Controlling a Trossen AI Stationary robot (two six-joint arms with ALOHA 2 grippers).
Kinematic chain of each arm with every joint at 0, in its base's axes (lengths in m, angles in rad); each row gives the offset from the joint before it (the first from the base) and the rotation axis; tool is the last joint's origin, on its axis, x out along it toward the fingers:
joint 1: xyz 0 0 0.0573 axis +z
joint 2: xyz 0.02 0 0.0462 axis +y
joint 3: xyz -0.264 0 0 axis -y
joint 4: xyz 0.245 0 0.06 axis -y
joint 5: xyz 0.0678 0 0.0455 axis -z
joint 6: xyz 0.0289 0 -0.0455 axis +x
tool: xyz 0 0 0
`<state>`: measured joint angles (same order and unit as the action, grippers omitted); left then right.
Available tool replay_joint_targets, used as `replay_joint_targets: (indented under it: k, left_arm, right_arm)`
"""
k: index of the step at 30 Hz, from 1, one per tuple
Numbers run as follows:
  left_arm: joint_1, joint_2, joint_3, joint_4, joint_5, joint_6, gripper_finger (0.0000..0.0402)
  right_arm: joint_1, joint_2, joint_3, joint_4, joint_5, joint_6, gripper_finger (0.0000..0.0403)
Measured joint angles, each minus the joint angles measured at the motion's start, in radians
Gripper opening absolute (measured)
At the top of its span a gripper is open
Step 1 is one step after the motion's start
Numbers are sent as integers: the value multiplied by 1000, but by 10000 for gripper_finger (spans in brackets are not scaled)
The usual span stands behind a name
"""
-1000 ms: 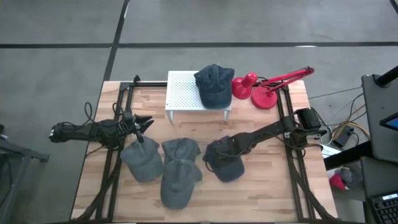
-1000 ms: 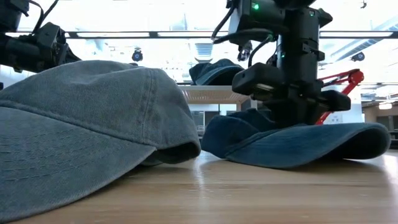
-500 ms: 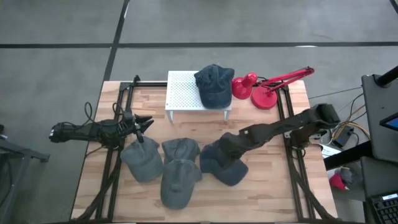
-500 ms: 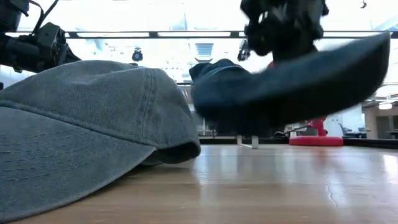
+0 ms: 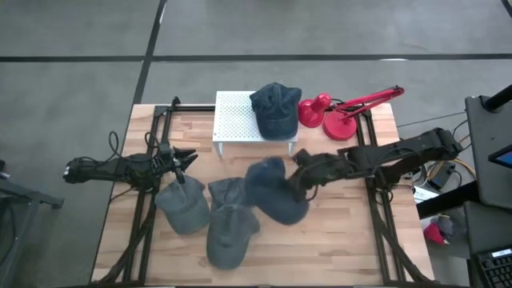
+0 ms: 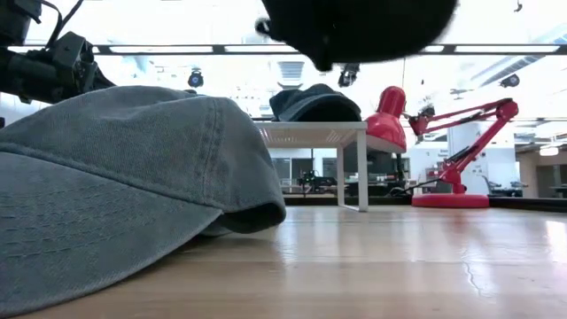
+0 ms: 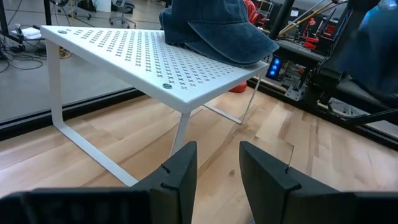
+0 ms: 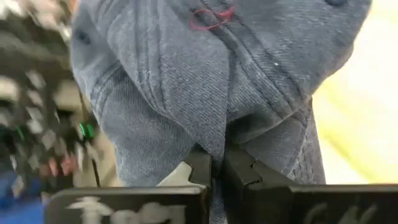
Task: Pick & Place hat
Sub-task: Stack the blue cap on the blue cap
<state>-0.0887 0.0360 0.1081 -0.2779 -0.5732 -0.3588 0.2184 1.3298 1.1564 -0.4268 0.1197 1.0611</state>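
My right gripper (image 5: pixel 298 174) hangs over the middle of the table, shut on a dark blue cap (image 5: pixel 272 192). That cap fills the right wrist view (image 8: pixel 217 74) and shows at the top of the low view (image 6: pixel 354 25). A second dark blue cap (image 5: pixel 276 108) lies on the white perforated rack (image 5: pixel 240 118), its brim on the rack top (image 7: pixel 149 59). Three grey caps (image 5: pixel 184 206) (image 5: pixel 233 192) (image 5: pixel 228 237) rest on the table. My left gripper (image 7: pixel 217 174) is open and waits at the left (image 5: pixel 184 158), facing the rack. My right gripper pinches a bunched fold of the blue cap's crown cloth (image 8: pixel 214 146) between its two fingers. The fingers come at it from the table's right. The cap is lifted clear of the table and hangs off the fingertips toward the left.
A red desk lamp (image 5: pixel 340 112) stands at the far right, beside the rack. The nearest grey cap (image 6: pixel 115 195) fills the low view's left. Bare wood lies to the right of the caps (image 5: pixel 344 232). Black rails (image 5: pixel 376 208) run along both table sides.
My right gripper has risen from the table with the blue cap and drawn slightly toward the far edge. The cap has gone from lying on the wood to hanging clear, tipping over as it rose, and now hangs just to the right of the grey caps.
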Motion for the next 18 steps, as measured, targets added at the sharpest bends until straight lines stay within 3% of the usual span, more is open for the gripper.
replay_joint_targets:
  k: [5,10,15,18]
  left_arm:
    - [0,0,0,0,0,0,122]
    - [0,0,0,0,0,0,122]
    - [0,0,0,0,0,0,122]
    - [0,0,0,0,0,0,122]
  right_arm:
    - [0,-35,2,92,202,2,11]
    - [-2,-31,49,65,381,16,11]
    - [-9,9,178,-30,581,13,12]
    - [-30,48,295,-135,640,12,12]
